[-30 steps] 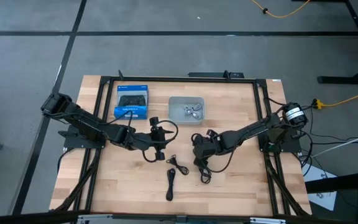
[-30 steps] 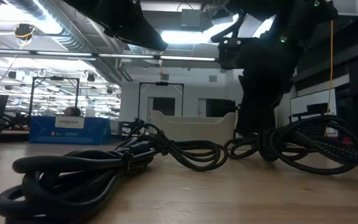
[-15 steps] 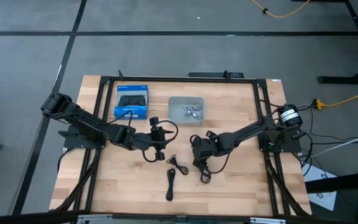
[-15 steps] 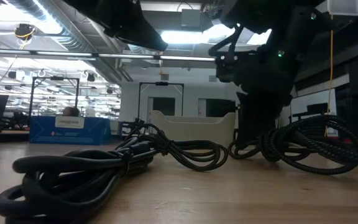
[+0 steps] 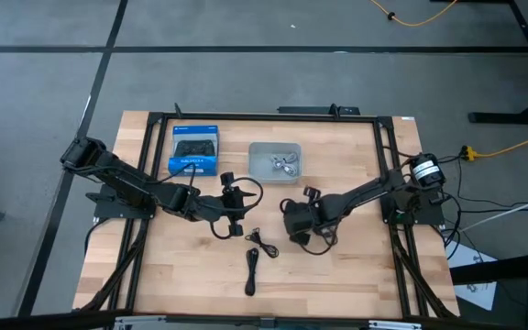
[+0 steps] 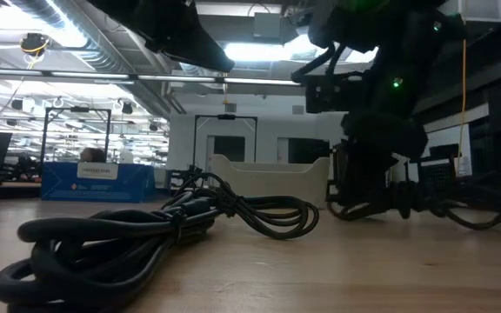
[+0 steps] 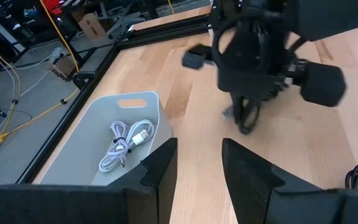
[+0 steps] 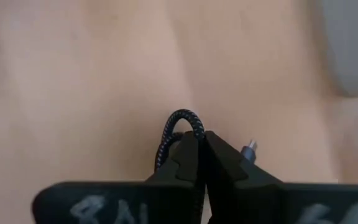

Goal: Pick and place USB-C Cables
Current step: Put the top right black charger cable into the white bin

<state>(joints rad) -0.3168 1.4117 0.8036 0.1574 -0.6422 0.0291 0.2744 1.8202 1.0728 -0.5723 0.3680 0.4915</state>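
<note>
Black braided cable (image 8: pixel 178 127) is pinched between the clenched fingers of our right hand (image 5: pixel 298 227), a loop of it and a metal plug sticking out past the fingertips. From above, that hand sits near the middle of the wooden counter (image 5: pixel 356 266), with the rest of the cable (image 5: pixel 322 240) trailing just beside it; whether the trailing part is clear of the wood we cannot tell.

Our left hand (image 5: pixel 232 203) waits left of centre, its fingers (image 7: pixel 160 171) parted and holding nothing. Two more black cables lie in front of the hands: a small coil (image 5: pixel 263 244) and, just beside it, a longer bundle (image 5: pixel 250 271), close together but whether touching we cannot tell.

White cable (image 7: pixel 124 144) lies coiled inside the grey tray (image 5: pixel 257 150) at the back of the counter. A blue box (image 5: pixel 194 149) stands to the tray's left, apart from it.
</note>
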